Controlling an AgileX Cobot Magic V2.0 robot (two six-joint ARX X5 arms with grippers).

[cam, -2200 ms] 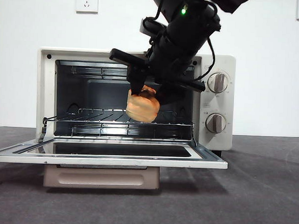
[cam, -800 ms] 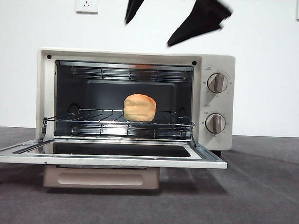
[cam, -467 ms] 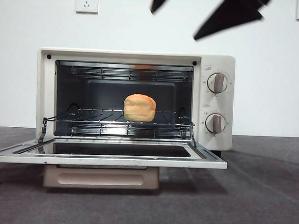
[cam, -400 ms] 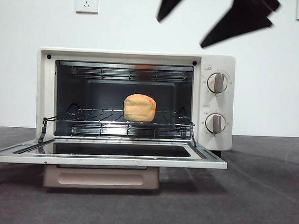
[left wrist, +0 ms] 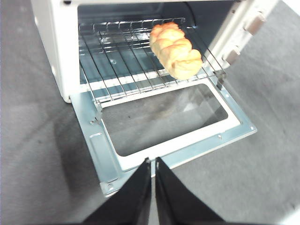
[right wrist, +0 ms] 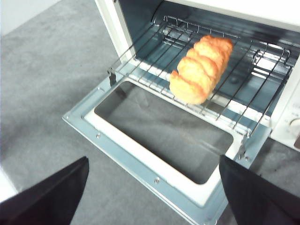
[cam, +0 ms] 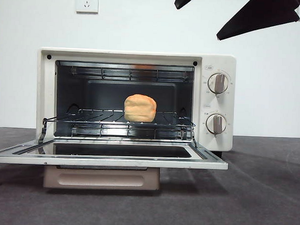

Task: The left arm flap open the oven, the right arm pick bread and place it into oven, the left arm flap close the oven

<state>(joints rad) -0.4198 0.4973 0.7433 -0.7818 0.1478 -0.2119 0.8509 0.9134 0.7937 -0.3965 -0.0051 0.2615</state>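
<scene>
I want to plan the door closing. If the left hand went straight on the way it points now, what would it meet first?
Most likely the oven's open door, near its front edge. The left hand hangs above it, shut, aimed down at the metal frame. The bread on the rack lies farther in. Depth is hard to judge.

Beneath the dropped door of the oven [cam: 218, 60] in the front view, only a partial showing of the beige bar handle [cam: 102, 178], its upper edge hidden by the door. Lettering around the two knobs [cam: 218, 83] too small to read. Behind the front end of the bread [cam: 140, 107], full length concealed in the same view. Above the oven, only two black tips of the right gripper [cam: 232, 14], cut off by the top edge. In both wrist views, oven top and far side cropped away.
</scene>
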